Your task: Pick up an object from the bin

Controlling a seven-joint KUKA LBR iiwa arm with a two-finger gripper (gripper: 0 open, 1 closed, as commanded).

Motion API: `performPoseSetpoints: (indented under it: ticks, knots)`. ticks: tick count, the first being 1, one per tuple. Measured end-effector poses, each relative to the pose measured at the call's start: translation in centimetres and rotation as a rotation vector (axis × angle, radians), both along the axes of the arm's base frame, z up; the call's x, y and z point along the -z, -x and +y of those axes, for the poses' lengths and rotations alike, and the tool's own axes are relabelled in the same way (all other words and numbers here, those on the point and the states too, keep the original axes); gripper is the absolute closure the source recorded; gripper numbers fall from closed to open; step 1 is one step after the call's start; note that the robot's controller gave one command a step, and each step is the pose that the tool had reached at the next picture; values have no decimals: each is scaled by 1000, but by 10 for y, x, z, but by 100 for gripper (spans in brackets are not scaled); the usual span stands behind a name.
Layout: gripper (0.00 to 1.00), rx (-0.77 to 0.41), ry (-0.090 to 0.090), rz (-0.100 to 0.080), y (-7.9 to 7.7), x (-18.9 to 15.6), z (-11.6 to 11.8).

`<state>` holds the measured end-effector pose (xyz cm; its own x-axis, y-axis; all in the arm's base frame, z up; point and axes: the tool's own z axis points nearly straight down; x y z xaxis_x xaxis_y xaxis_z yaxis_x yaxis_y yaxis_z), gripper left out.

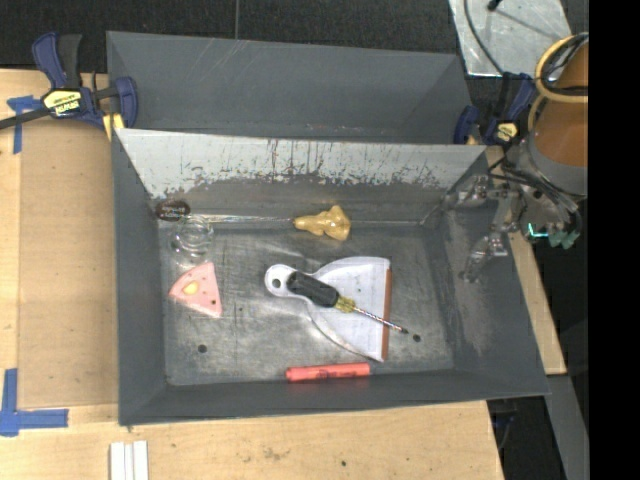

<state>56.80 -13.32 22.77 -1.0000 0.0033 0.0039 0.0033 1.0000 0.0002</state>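
Item one, the bin (300,163): grey metal with sloped walls and a scuffed floor. We list seven loose things in it, spread out and not heaped. At the middle of the floor lies a white dustpan (355,278), its handle pointing left. Across the dustpan lies a screwdriver (340,303) with a black handle and a thin metal shaft running down to the right. At the foot of the front wall a red marker (328,372) lies flat, just below the dustpan and apart from it. At the back, near the middle, sits a small tan figure (323,223). On the left side we note a pink wedge (198,290) with a pale spot. Behind the wedge is a clear cup (190,236), and in the back left corner a small dark object (172,209) that we cannot identify. Last item, the gripper (483,253): it hangs over the right sloped wall, well apart from everything on the floor, with the dustpan and screwdriver nearest to it. We see nothing held in it, and we cannot tell whether it is spread or closed.
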Motion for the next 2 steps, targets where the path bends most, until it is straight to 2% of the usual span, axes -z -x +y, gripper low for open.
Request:
performPoseSetpoints:
  ticks: [1,2]
  knots:
    - [0,-3,1,-6,-1,-4,1]
    - [0,-26,2,-12,11,62,35]
